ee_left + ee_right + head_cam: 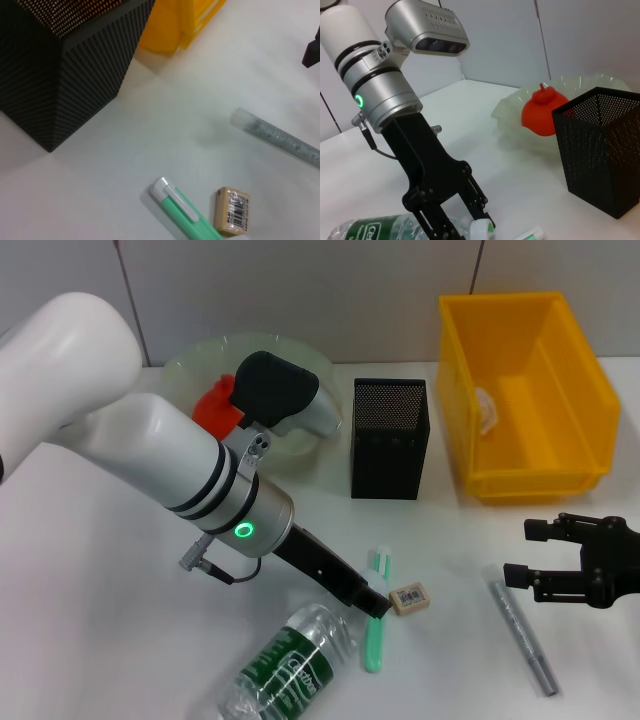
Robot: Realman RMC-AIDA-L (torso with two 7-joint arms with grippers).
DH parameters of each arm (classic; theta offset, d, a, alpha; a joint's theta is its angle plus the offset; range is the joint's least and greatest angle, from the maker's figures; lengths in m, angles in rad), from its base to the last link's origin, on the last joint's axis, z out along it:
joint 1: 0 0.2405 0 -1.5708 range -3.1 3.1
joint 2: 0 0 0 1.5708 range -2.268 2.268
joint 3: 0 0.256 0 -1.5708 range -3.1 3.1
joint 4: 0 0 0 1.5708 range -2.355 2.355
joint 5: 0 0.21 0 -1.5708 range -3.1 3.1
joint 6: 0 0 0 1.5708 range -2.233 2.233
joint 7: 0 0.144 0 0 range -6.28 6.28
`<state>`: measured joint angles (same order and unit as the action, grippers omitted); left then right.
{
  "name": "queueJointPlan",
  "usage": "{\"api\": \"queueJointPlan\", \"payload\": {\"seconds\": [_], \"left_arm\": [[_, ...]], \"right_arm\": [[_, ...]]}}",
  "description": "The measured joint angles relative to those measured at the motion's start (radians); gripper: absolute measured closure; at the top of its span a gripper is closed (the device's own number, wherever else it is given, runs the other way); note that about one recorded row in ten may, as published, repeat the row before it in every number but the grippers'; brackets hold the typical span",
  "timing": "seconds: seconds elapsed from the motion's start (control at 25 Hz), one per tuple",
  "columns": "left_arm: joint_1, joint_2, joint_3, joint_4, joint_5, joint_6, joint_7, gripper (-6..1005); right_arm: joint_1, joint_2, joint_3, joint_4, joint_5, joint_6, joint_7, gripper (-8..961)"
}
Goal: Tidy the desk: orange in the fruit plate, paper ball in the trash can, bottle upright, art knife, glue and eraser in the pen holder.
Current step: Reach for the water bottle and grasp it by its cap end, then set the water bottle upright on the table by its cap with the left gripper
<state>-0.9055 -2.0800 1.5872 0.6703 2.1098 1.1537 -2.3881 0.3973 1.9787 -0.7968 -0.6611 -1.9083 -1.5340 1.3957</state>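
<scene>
From the head view, the left gripper [375, 605] is reaching down at the bottle [285, 668], lying flat beside the green art knife [375, 638]. The right gripper [520, 552] is hovering open, holding nothing. The left wrist view is showing the eraser [231, 211] nearby. In the right wrist view, the left fingers [480, 210] are spreading around the cap (nothing held yet); they should close squarely below it before tilting upright.

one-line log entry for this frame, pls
left end effector: open, low at bottle cap | right end effector: open, idle | orange: in plate | eraser: on desk

Left gripper [374, 604] reaches down to lower centre, fingers apart; right gripper [525, 552] sits spread at right edge
</scene>
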Motion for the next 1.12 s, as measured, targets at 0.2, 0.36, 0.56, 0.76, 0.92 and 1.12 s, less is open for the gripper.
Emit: {"api": "queueJointPlan", "payload": {"seconds": [0.2,0.36,0.56,0.76,0.92,1.12], "left_arm": [[-0.004,0.0,0.008,-0.01,-0.001,-0.004,0.0,367],[-0.005,0.0,0.012,-0.01,-0.001,-0.005,0.0,480],[-0.003,0.0,0.007,0.005,-0.004,0.007,0.0,561],[0.006,0.006,-0.017,0.038,-0.005,0.039,0.004,560],[0.016,0.012,-0.13,0.065,-0.003,0.121,0.056,559],[0.025,0.022,-0.343,0.068,0.001,0.251,0.184,559]], "right_arm": [[0.0,0.002,0.002,-0.001,0.0,0.0,0.001,124],[0.0,0.002,0.002,-0.002,0.0,0.0,0.002,124],[0.0,0.002,0.004,-0.005,0.0,0.0,0.002,124],[0.0,0.002,0.004,-0.006,0.0,0.0,0.002,123],[0.004,0.001,0.004,-0.005,0.0,0.0,0.003,123],[0.013,0.003,0.004,0.0,0.002,0.001,0.004,123]]}}
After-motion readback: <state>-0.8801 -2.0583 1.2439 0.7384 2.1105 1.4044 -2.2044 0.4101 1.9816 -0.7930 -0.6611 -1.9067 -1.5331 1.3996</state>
